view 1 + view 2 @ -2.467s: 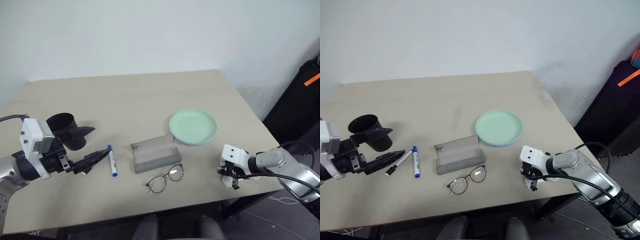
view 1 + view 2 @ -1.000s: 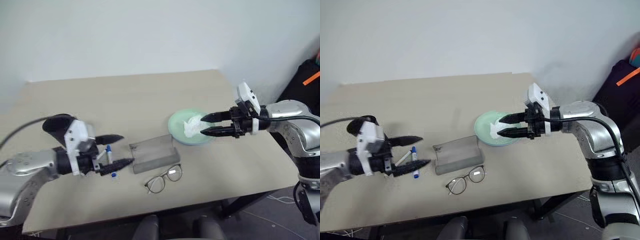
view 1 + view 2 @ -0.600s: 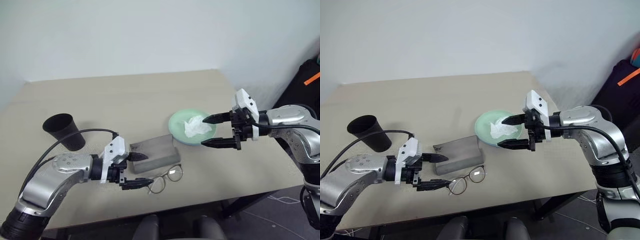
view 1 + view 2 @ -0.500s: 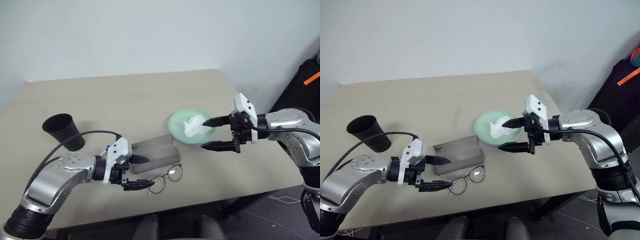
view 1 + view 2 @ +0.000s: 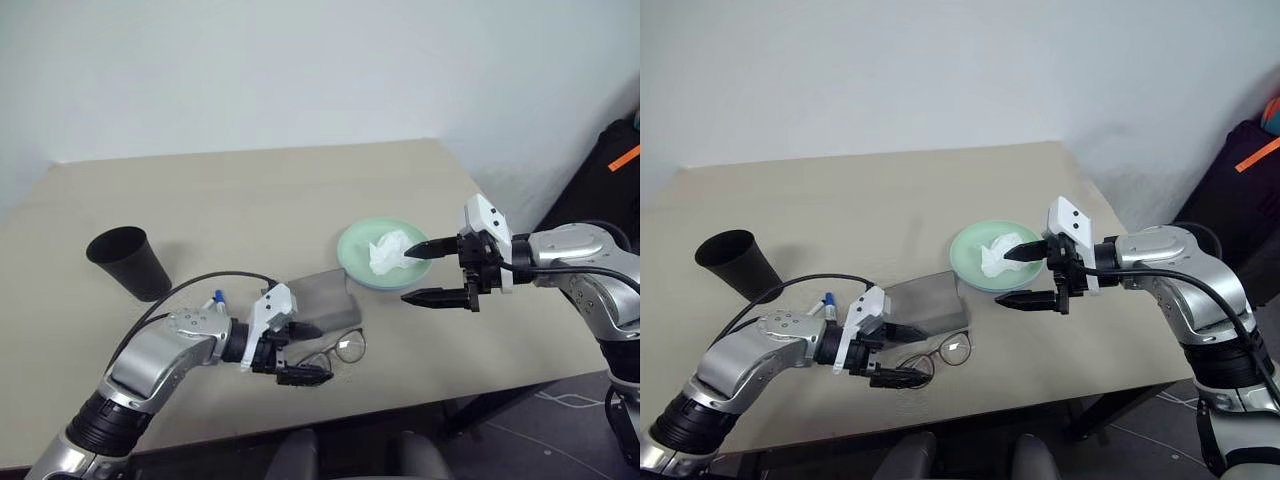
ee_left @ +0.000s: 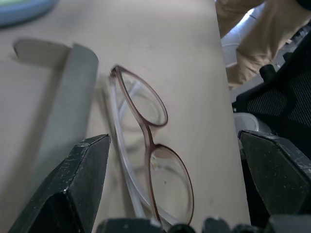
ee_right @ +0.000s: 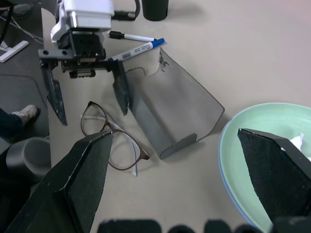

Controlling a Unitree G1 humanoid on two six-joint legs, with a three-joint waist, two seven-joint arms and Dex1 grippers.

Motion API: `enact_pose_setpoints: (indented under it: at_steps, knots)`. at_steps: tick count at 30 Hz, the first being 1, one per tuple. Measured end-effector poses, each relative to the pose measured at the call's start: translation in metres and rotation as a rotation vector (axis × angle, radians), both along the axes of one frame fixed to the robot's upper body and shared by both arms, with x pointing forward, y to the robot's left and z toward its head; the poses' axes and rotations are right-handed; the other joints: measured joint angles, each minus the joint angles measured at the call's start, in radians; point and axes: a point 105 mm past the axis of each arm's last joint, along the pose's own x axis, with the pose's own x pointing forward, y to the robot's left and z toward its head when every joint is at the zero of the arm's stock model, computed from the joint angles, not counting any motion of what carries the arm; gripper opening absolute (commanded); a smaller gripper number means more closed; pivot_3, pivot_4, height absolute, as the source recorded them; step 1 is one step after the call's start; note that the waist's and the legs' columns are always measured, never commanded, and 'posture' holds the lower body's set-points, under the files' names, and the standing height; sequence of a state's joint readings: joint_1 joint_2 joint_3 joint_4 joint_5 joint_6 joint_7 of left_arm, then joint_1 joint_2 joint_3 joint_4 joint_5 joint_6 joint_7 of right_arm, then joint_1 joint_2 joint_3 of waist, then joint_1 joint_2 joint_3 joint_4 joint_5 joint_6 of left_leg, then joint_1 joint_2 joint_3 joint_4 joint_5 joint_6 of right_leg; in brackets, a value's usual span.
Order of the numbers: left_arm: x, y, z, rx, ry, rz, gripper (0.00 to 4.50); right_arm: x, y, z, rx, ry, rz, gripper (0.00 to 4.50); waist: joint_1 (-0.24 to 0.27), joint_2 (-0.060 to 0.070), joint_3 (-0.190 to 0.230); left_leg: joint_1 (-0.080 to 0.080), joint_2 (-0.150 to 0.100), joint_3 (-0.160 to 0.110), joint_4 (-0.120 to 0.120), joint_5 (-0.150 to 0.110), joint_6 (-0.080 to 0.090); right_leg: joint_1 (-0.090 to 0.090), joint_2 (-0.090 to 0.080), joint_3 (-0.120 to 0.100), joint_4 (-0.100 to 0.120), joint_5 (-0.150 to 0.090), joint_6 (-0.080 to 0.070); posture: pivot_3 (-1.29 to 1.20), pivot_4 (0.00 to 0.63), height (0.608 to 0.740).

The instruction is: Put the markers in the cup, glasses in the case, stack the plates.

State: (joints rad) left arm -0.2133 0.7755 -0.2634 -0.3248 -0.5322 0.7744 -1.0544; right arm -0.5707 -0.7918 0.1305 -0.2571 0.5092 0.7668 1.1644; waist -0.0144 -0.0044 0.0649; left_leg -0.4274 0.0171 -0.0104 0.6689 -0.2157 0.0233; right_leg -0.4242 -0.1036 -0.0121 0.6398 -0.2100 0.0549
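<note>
Left gripper point(image 5: 300, 353), with its two black fingers spread wide and nothing between them, sits low over the beige tabletop point(image 5: 250, 190) at the near left end of the thin brown wire-framed eyeglasses point(image 5: 338, 350); one finger lies on the side of the case, the other toward the table's near edge, and contact with the frame cannot be confirmed. In the left wrist view the eyeglasses point(image 6: 150, 160) lie folded flat on the table, lenses roundish and clear, just beside the long near edge of the grey felt-like glasses case point(image 6: 68, 111). The case point(image 5: 325, 298) stands open, its fold-over lid raised. Two slim white markers lie side by side just left of the case, behind the left wrist: one with a blue cap point(image 7: 141, 47) and one with a black cap point(image 7: 127, 36). The matte black tapered plastic cup point(image 5: 127, 262) stands upright, rim up, well apart to the left. Right gripper point(image 5: 425, 272) hangs above the table at the near right rim of the mint green round plate point(image 5: 352, 250), its fingers parted wide and holding nothing. The green plate rests stacked on a light blue plate point(image 7: 224, 160), whose edge shows beneath it. A crumpled white tissue point(image 5: 388, 250) lies on the green plate, close to the upper right finger.
</note>
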Motion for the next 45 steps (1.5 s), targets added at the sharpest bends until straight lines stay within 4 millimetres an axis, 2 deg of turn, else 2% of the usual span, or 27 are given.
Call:
enact_pose_setpoints:
  at_steps: [8,9,11,19,20,22,32,36,38,41,45]
  knots:
    - [0.004,-0.014,-0.003,-0.020,-0.001,-0.016,4.50,-0.001,0.000,-0.003,-0.002,0.002,-0.010,4.47,0.001,0.000,0.000,0.000,0.000,0.000,0.000,0.000,0.000,0.000,0.000,0.000,0.000,0.000,0.000,0.00,0.000,0.704]
    - [0.004,-0.016,-0.004,-0.024,0.000,-0.016,4.31,0.000,0.000,-0.004,-0.002,0.002,-0.013,4.49,0.001,0.000,0.000,0.000,0.000,0.000,0.000,0.000,0.000,0.000,0.000,0.000,0.000,0.000,0.000,0.00,0.000,0.704]
    - [0.005,-0.018,-0.005,-0.023,0.002,-0.015,3.86,0.000,0.001,-0.004,0.001,0.002,-0.019,4.50,0.001,0.000,0.000,0.000,0.000,0.000,0.000,0.000,0.000,0.000,0.000,0.000,0.000,0.000,0.000,0.00,0.000,0.704]
    - [0.009,-0.017,-0.013,0.018,-0.002,-0.004,1.02,-0.001,0.006,-0.007,0.011,-0.006,-0.025,4.50,0.002,0.000,0.000,0.000,0.000,-0.001,0.001,0.000,0.000,0.000,0.000,0.000,0.000,0.000,0.000,0.00,0.000,0.704]
    - [0.010,-0.017,-0.013,0.020,-0.006,-0.003,0.56,-0.001,0.006,-0.007,0.011,-0.008,-0.027,4.50,0.002,0.000,0.000,0.000,0.000,0.000,0.001,0.000,0.000,0.000,0.000,0.000,0.000,0.000,0.000,0.00,0.000,0.704]
    - [0.011,-0.018,-0.013,0.012,-0.009,-0.006,0.02,-0.001,0.006,-0.007,0.011,-0.010,-0.032,4.50,0.002,0.000,0.000,0.000,0.000,-0.001,0.001,0.000,0.000,0.000,0.000,0.000,0.000,0.000,0.000,0.00,0.000,0.704]
    - [0.009,-0.024,-0.007,-0.022,-0.001,-0.038,0.02,-0.001,0.009,-0.007,0.014,-0.015,-0.030,4.50,0.003,0.000,0.000,0.000,0.000,-0.001,0.002,0.000,0.001,0.001,0.000,0.000,0.000,0.000,0.000,0.00,0.000,0.704]
    - [0.013,-0.024,0.016,-0.099,0.002,-0.051,0.02,-0.001,0.009,-0.007,0.012,-0.012,-0.026,4.50,0.003,0.000,0.000,0.000,0.000,-0.001,0.002,0.000,0.001,0.001,0.000,0.000,0.000,0.000,0.000,0.00,0.000,0.704]
    - [0.024,-0.023,0.035,-0.136,-0.041,-0.049,0.02,-0.002,0.010,-0.008,0.011,-0.011,-0.023,4.50,0.004,0.000,0.000,0.000,0.000,-0.001,0.002,0.000,0.001,0.001,0.000,0.000,0.000,0.000,0.000,0.00,0.000,0.704]
    - [0.054,-0.008,0.055,-0.137,-0.116,0.020,0.02,-0.002,0.011,-0.008,0.010,-0.008,-0.016,4.50,0.004,0.000,0.000,0.000,-0.001,-0.001,0.003,0.000,0.001,0.001,0.000,0.000,0.000,0.000,0.000,0.00,0.000,0.704]
    - [0.077,0.016,0.047,-0.084,-0.131,0.098,0.02,-0.002,0.015,-0.011,0.014,0.001,-0.006,4.50,0.003,0.000,0.000,0.000,-0.001,-0.001,0.002,0.000,0.001,0.001,0.000,0.000,0.000,0.001,0.002,0.00,0.000,0.704]
